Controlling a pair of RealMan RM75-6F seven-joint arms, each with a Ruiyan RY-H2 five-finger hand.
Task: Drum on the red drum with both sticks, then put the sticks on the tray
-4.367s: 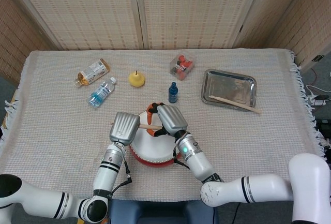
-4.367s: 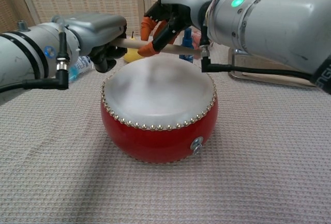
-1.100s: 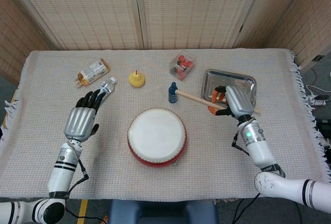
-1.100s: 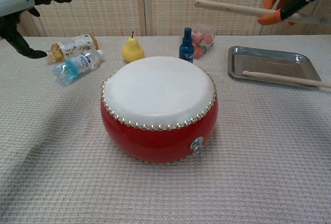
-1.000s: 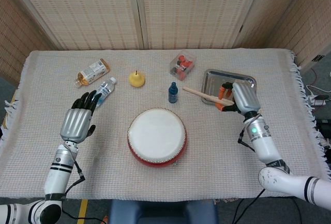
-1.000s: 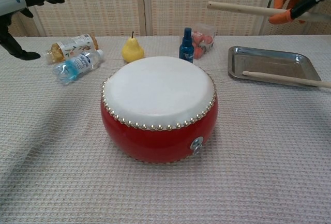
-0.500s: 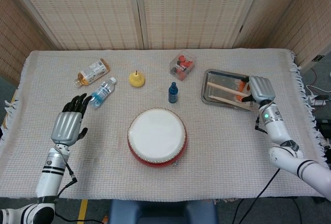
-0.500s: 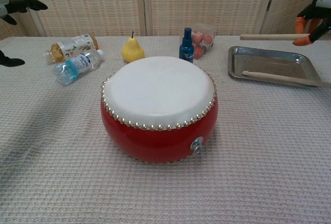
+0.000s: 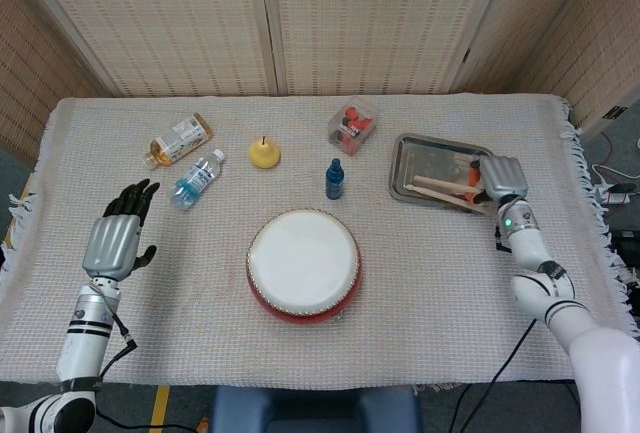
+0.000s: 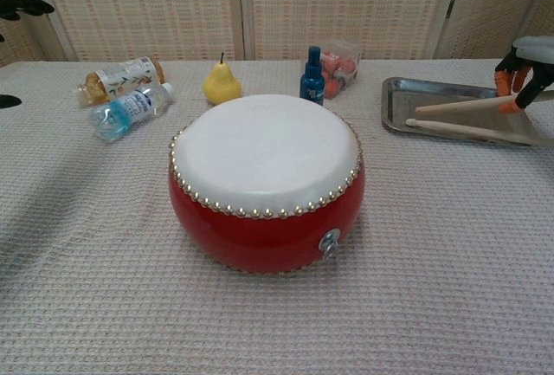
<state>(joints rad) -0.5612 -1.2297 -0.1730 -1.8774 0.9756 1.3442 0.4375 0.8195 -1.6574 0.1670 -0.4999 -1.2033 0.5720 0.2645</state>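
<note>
The red drum (image 9: 303, 265) stands in the middle of the desk (image 9: 420, 283), near the front edge, with its white skin bare. To its far right lies the tray (image 9: 410, 154), and two sticks are in it. One stick (image 10: 472, 130) lies flat along the tray's near side. The other stick (image 10: 454, 105) is pinched by the right hand (image 9: 500, 178), which sits at the tray's right end with its orange-tipped fingers (image 10: 503, 76) closed around the stick's butt; the stick's free end points left over the tray floor. The left hand (image 9: 113, 238) is well to the left of the drum, above the desk, holding nothing, with its dark fingers spread. Along the far side, from left to right, lie an amber bottle (image 9: 178, 139), a water bottle (image 9: 197, 177), a pear (image 9: 264, 152), a blue bottle (image 9: 334, 179) and a clear box (image 9: 353, 124) of red fruit.
</note>
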